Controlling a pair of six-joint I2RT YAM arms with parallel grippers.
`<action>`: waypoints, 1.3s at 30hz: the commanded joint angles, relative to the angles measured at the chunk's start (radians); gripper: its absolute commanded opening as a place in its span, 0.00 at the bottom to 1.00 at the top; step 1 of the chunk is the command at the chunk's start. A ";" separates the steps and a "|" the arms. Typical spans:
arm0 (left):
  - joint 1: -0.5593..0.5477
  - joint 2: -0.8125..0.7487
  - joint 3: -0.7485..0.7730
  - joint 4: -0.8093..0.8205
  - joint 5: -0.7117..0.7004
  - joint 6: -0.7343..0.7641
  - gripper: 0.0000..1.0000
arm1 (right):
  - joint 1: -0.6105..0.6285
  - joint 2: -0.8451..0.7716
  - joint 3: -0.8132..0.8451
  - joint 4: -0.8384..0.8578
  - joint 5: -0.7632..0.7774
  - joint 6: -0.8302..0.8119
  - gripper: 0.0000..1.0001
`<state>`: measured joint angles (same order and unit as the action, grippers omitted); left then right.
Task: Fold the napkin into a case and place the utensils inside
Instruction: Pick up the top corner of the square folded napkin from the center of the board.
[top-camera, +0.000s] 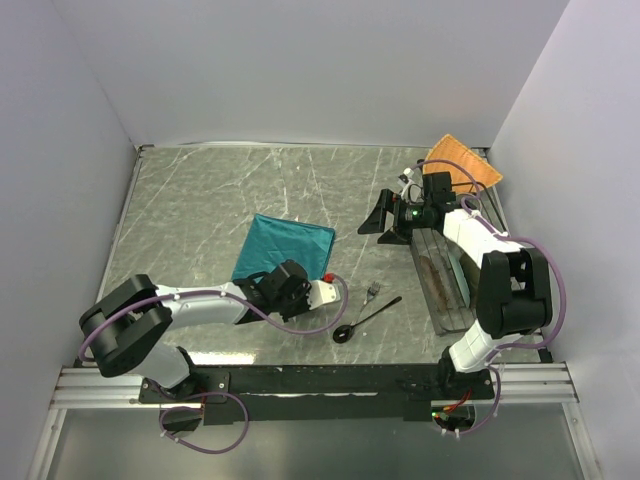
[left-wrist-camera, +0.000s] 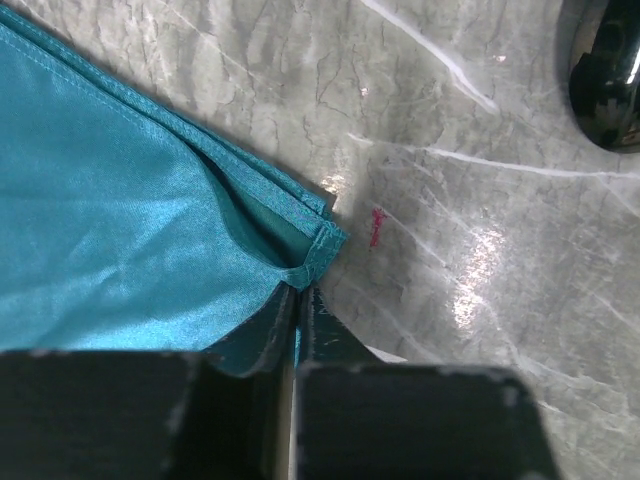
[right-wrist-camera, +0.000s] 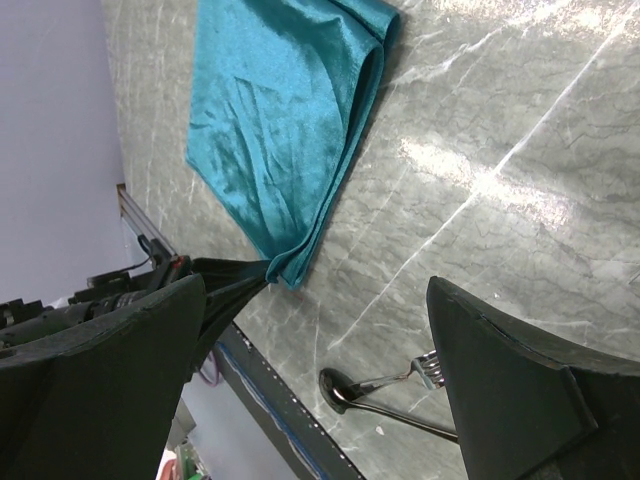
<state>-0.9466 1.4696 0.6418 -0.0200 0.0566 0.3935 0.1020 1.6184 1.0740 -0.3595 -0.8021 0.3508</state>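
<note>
**A:** What step is this? The napkin (top-camera: 287, 243) lies mid-table with doubled layers showing along its edge. The left gripper (left-wrist-camera: 300, 315) is pinched tight on its near corner, at the cloth's 6 o'clock in the top view.

**B:** Folding step imo, and not finished. The fork (top-camera: 373, 290) and spoon (top-camera: 366, 318) sit bare on the table, close together, around 4 o'clock from the napkin. Nothing's tucked in yet.

**A:** And the right gripper (top-camera: 393, 222)?

**B:** Jaws spread wide with nothing between them. It hangs over the table about 3 o'clock from the napkin, and the orange cloth (top-camera: 462, 160) is off at its 1 o'clock.

**A:** So what next?

**B:** My guess is the left has to carry that corner up toward 12 o'clock and lay it flat. The fabric looks shiny and slippery, so the layers could slide apart. The right probably needs to pin the other side, so a pocket mouth stays open facing the utensils.
</note>
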 joint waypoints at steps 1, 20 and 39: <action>0.020 -0.044 0.029 0.012 0.049 -0.025 0.01 | -0.012 -0.038 -0.014 0.005 0.015 -0.007 1.00; 0.128 0.009 0.180 -0.176 0.235 0.041 0.27 | -0.013 -0.002 0.024 -0.015 0.017 -0.027 1.00; 0.247 0.060 0.265 -0.213 0.242 -0.033 0.01 | -0.012 0.006 0.026 -0.018 0.012 -0.030 1.00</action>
<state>-0.7841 1.5055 0.8177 -0.2111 0.2550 0.3759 0.1020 1.6192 1.0752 -0.3676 -0.8059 0.3458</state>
